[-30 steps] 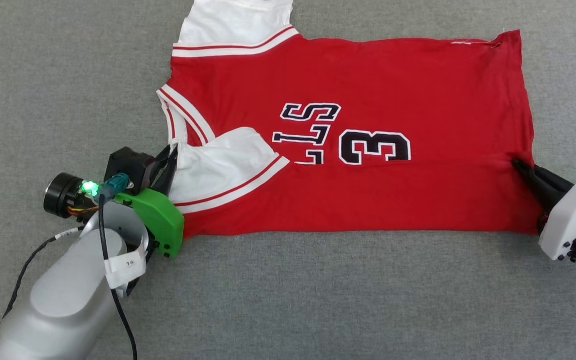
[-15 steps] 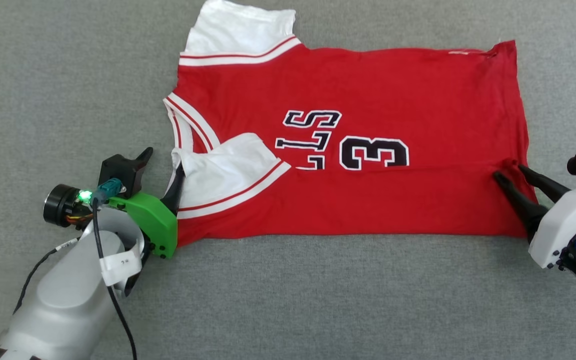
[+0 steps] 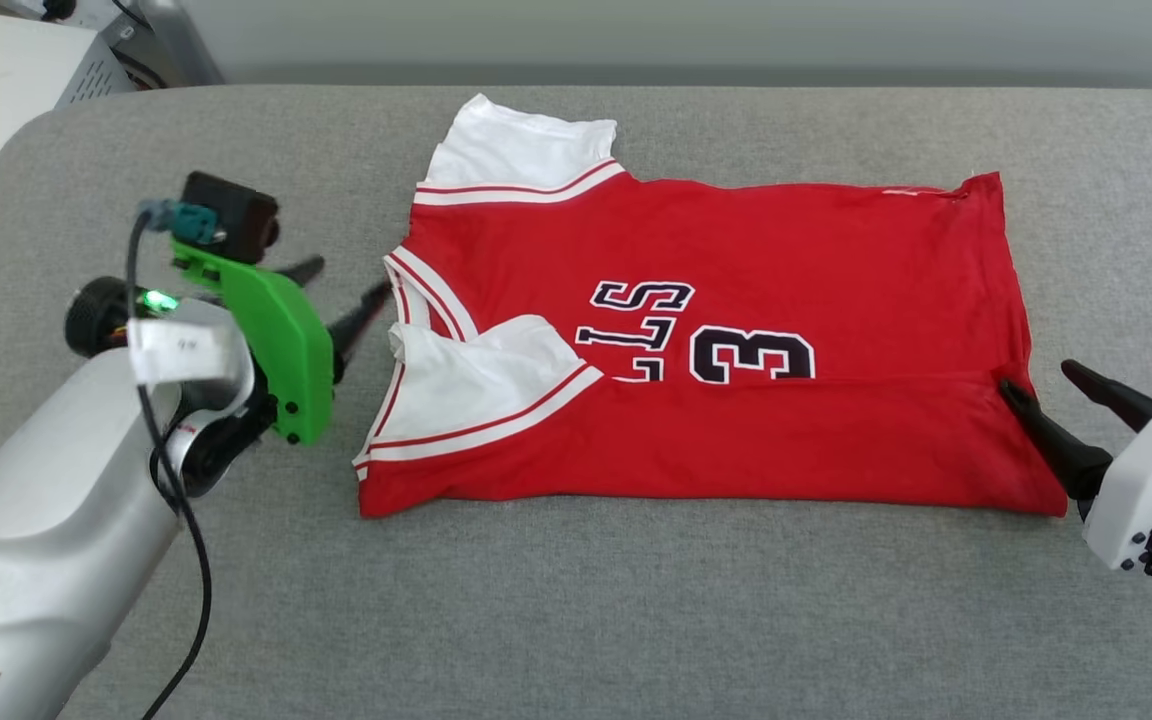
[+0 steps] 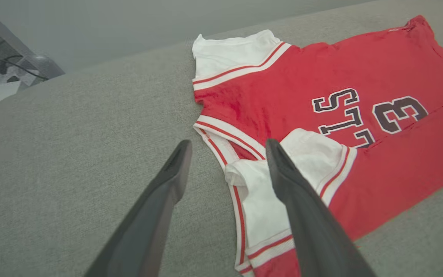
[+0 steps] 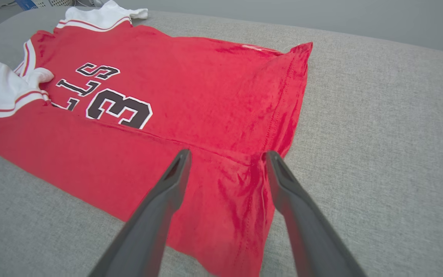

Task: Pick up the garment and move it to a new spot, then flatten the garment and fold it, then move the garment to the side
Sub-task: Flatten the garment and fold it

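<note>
The garment (image 3: 756,300), a red jersey with white sleeves and a black "3", lies front up on the grey surface, its near long edge folded over the lower part of the letters. One white sleeve (image 3: 481,385) lies folded onto the red. My left gripper (image 3: 346,290) stands open just left of the collar (image 4: 221,134), holding nothing. My right gripper (image 3: 1041,385) is open at the hem end (image 5: 279,127), one finger above the red cloth and one past its edge. Both wrist views show the fingers spread with nothing between them.
The grey padded surface (image 3: 636,620) spreads wide in front of and beside the garment. A white box (image 3: 6,70) and cables sit beyond its far left corner. The surface's far edge runs along the top of the head view.
Both grippers have opened and let go of the garment, and both have drawn back from it; the left has lifted away from the sleeve. The head camera has tilted, so the whole picture has shifted.
</note>
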`<state>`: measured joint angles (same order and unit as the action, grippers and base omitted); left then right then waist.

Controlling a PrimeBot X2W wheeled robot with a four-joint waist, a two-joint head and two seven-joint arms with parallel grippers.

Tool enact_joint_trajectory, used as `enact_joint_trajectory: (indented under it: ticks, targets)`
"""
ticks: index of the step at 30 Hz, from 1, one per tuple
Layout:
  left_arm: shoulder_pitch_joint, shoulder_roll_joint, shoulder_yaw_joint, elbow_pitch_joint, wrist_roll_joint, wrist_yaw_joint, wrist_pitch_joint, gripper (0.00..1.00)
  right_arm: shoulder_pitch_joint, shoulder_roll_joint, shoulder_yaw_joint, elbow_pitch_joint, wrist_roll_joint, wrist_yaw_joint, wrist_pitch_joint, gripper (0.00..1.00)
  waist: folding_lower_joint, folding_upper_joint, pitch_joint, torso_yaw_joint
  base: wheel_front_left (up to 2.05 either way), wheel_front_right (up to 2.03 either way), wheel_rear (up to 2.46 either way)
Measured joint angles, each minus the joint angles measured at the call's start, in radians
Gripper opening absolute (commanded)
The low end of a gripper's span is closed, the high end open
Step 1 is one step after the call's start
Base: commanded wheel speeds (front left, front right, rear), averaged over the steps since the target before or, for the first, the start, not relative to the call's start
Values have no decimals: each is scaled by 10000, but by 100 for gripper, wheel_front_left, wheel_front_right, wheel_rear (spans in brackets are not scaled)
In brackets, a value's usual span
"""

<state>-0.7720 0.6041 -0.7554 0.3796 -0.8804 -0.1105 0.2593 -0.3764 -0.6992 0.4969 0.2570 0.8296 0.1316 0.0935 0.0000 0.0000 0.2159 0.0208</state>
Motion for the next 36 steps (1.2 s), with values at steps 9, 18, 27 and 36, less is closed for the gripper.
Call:
enact_joint_trajectory:
  ticks: [9, 18, 27, 36]
  targets:
    - [-68, 384, -784, -548, -1578, 102, 4155, 100, 106, 86, -58, -268, 23, 0, 454, 100, 0, 0, 63, -114, 0, 0, 0]
    - [593, 385, -1486, 715, -1480, 222, 4460, 100, -15, 337, -17, -451, -86, 0, 842, 100, 0, 0, 689, -606, 0, 0, 0]
    - [616, 255, -1486, 1034, -1336, -29, 3168, 0, -700, -334, -525, -972, -353, 0, 1478, 100, 0, 0, 475, -576, 0, 0, 0]
    - [856, 499, -1478, 25, -1197, -59, 2516, 0, -969, -1434, -437, -1396, 491, -2, 5310, 100, 0, 0, 124, -410, 0, 0, 0]
